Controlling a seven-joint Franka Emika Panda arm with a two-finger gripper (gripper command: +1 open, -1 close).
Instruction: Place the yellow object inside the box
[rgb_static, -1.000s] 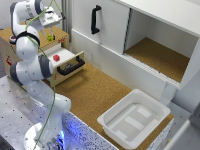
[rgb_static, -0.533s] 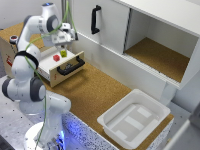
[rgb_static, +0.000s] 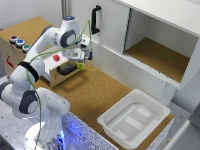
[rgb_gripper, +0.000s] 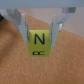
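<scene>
At the exterior view's left stands the light wooden drawer unit (rgb_static: 30, 62) with three coloured round buttons (rgb_static: 19, 43) on its top; on its shelf lies the small red cube (rgb_static: 56, 57), which I leave alone because it is not my target; the black handle (rgb_static: 65, 70) on the drawer front is just under my arm. My pincer (rgb_static: 81, 62) hangs beside this unit, above the cork-brown table surface (rgb_static: 95, 95); its two fingers (rgb_gripper: 23, 27) are closed narrow on the tiny yellow-green cube (rgb_static: 80, 65), and in the wrist view the same cube (rgb_gripper: 39, 42) sits between the fingers with a black letter N facing the camera; I judge the hold is firm, since the cube is off the table. The white shallow plastic tub (rgb_static: 161, 111) waits well apart toward the exterior view's right, with nothing in it that I can see; so my next work, I think, is to carry the cube over the cork and lower it inside the rim.
</scene>
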